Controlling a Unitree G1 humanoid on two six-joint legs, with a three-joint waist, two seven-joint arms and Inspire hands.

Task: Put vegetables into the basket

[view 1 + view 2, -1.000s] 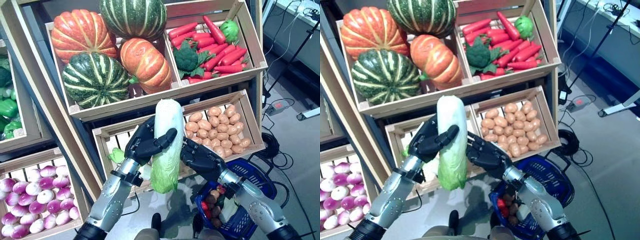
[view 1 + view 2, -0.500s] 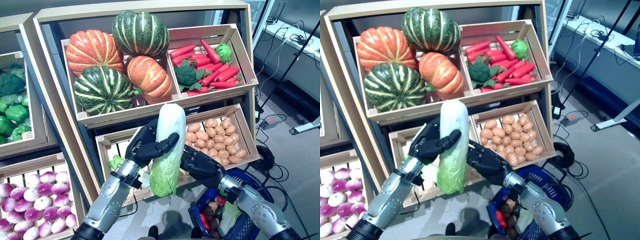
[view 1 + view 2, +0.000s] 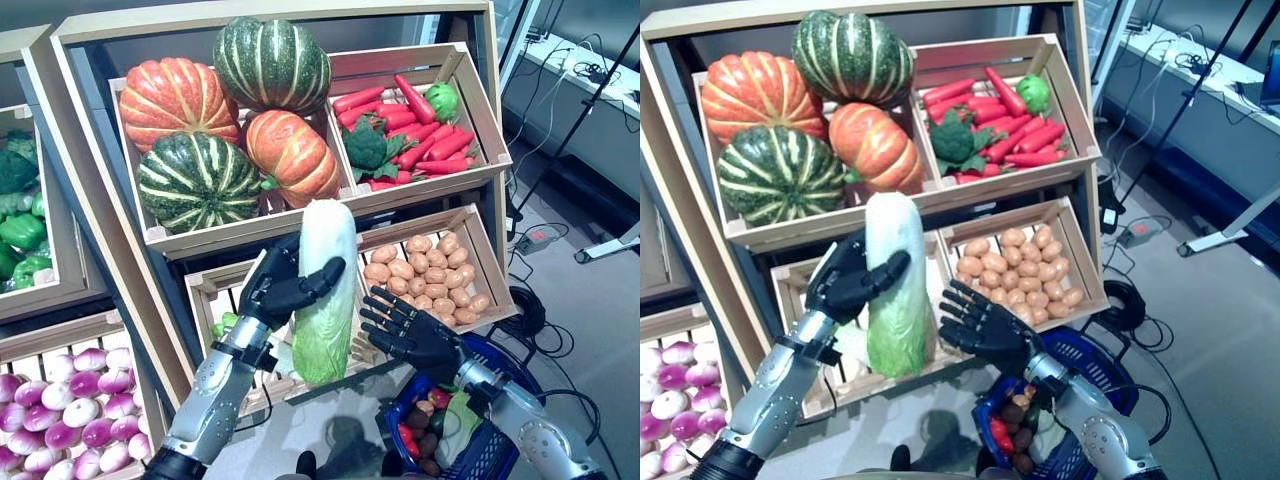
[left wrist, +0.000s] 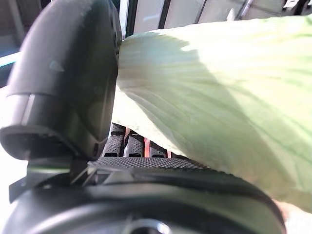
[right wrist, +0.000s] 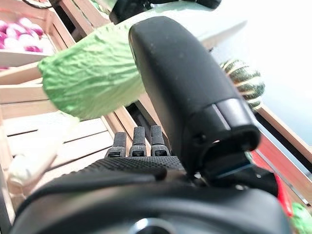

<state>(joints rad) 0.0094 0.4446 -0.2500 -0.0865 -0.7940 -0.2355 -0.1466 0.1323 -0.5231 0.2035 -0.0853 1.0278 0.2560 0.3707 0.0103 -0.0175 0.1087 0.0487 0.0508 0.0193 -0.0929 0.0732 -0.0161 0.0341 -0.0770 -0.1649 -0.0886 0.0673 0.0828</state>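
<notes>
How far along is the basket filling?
Done: the blue basket already holds several vegetables. In hand: the left hand grips a cabbage upright in front of the crates; the right hand is open beside it. Left: lowering the cabbage into the basket.

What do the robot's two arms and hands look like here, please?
Both arms are silver-grey metal with dark joints and screws. The left hand and right hand are matt black, with segmented fingers and ribbed, textured pads.
</notes>
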